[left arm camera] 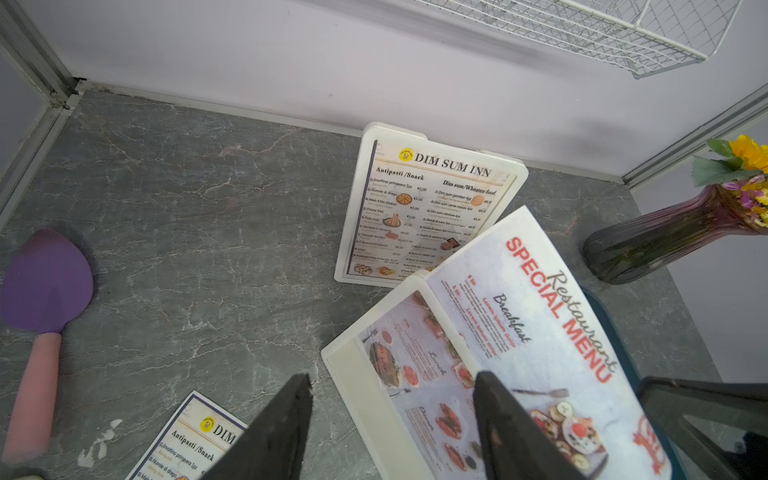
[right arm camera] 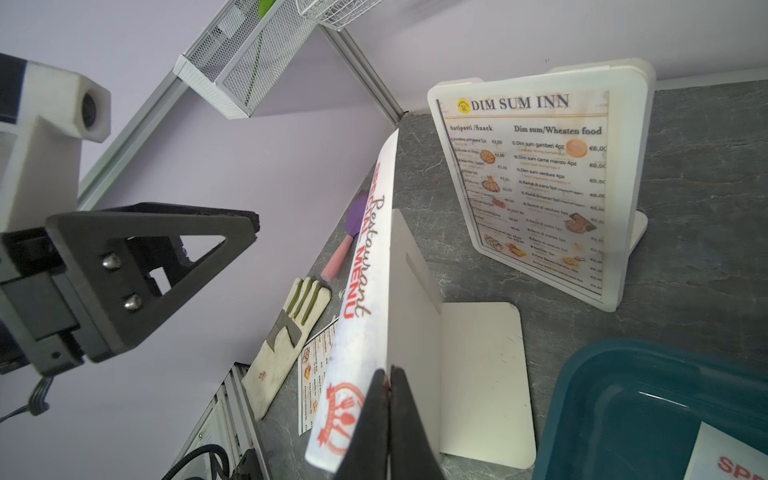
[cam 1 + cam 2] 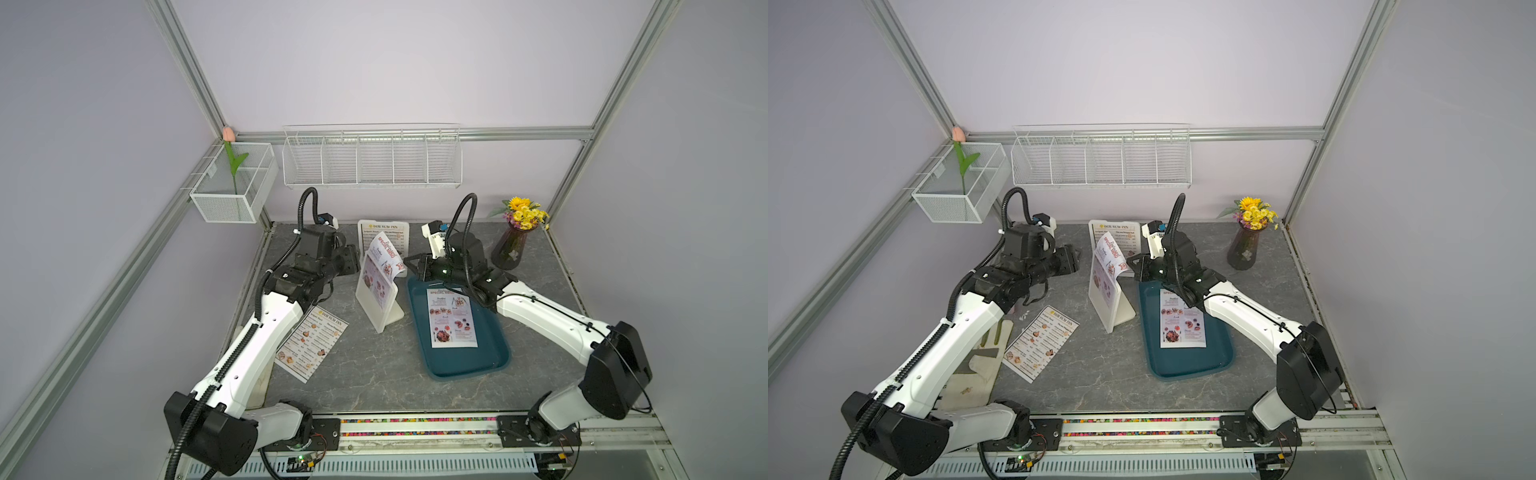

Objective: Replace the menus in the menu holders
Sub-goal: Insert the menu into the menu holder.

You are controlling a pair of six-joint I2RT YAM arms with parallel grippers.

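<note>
Paper SPECIAL MENU sheet (image 3: 384, 257) sits partly in the front menu holder (image 3: 392, 309), pinched by your right hand (image 2: 390, 388).
Its jaws are together on the sheet's curled upper edge. Your left hand (image 1: 395, 376) is just beside that holder, jaws apart, empty. The back menu holder (image 2: 627, 166) shows a DIM SUM INN menu (image 2: 528, 166). A loose DIM SUM INN sheet (image 3: 313, 343) lies on the desk (image 3: 374, 374), and a second SPECIAL MENU (image 3: 451, 318) lies in the teal tray (image 3: 457, 365).

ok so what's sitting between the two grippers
The near menu holder, its SPECIAL MENU sheet pinched by the right gripper; the left gripper is open. Seen in both top views.
</note>
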